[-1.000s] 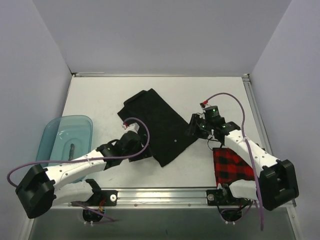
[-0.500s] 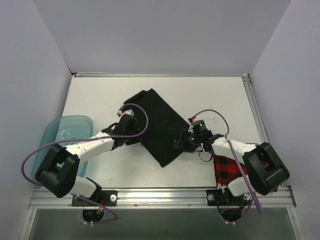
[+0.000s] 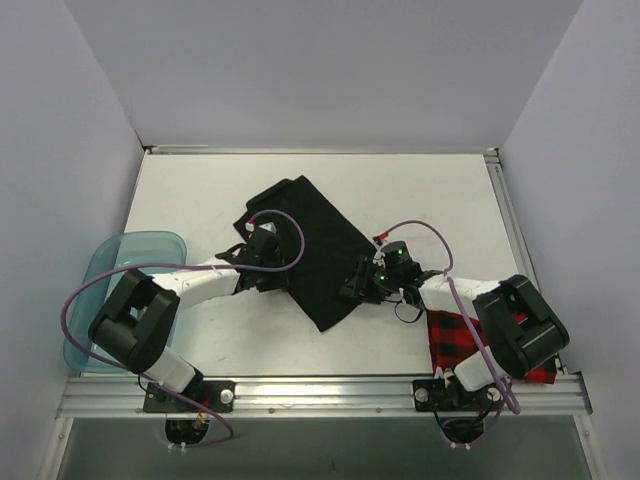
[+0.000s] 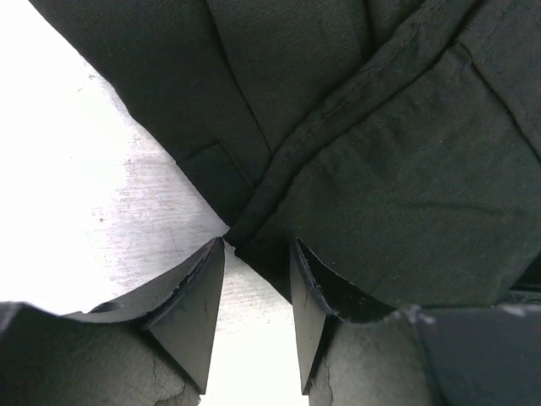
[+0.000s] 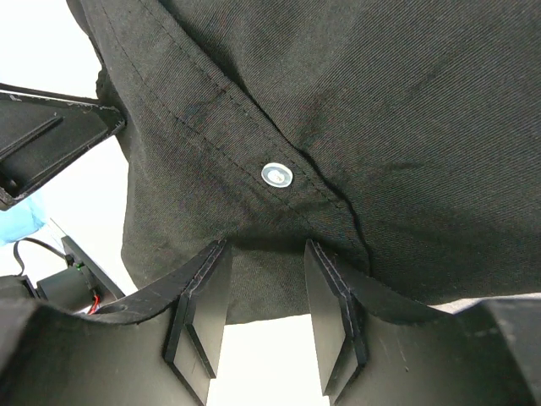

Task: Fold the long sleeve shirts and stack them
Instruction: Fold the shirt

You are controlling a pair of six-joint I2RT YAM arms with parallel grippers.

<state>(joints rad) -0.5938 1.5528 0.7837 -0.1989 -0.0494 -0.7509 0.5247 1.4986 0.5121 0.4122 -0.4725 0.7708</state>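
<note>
A: Black shirt (image 3: pixel 318 250) lies flat at mid-desk (image 3: pixel 190 195); the red-and-black checked shirt (image 3: pixel 460 335) is near right. One white button (image 5: pixel 276 175) shows

B: Left gripper (image 4: pixel 258 247): hem at fingertips, jaws apart. Right gripper (image 5: pixel 264 247): jaws apart at shirt edge

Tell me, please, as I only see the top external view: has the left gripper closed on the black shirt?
Observer: No. The left gripper has its jaws apart, bare table showing between them; an edge of the black shirt lies just at their tips.
Operator: And the right gripper?
Observer: The right gripper is apart too, with the shirt's hem showing between its jaws.
Operator: Any landmark there?
Observer: A small white button sits on the cloth just beyond that gripper.
</note>
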